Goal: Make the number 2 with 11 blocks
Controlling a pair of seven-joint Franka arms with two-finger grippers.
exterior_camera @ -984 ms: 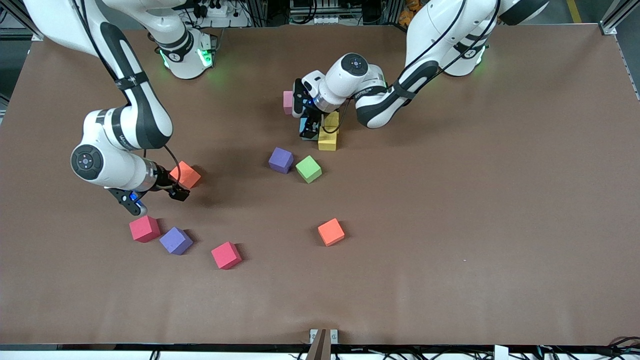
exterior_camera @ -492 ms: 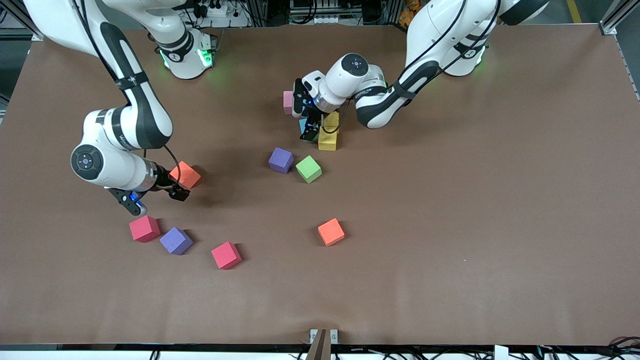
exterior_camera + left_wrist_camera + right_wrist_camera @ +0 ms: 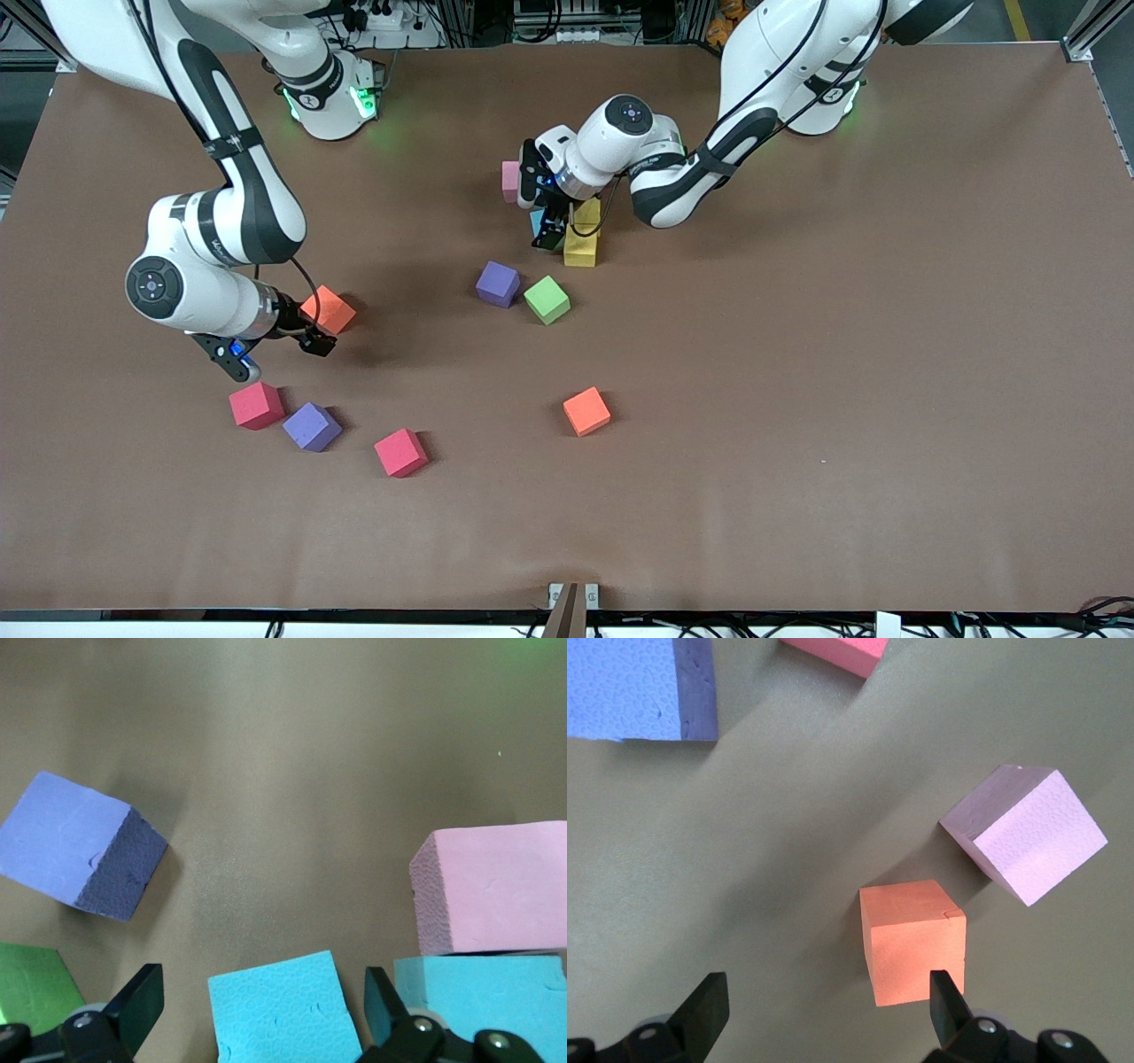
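just now, change: the left gripper (image 3: 551, 229) had spread its jaws wide and let go of a light blue cube (image 3: 283, 1005), which sat on the table (image 3: 797, 399) between the open fingers.
meaning: judged a placement finished; the number 2 (image 3: 567, 221) had another cube, beside a second light blue cube (image 3: 483, 988) and a pink cube (image 3: 496, 890).
still loose: purple cube (image 3: 498, 283), green cube (image 3: 547, 299), and an orange cube (image 3: 586, 411) nearer the front edge.
right gripper (image 3: 275, 341): jaws open, empty, well above the table toward the right arm's end, an orange cube (image 3: 914, 939) by one finger; this arm waited.
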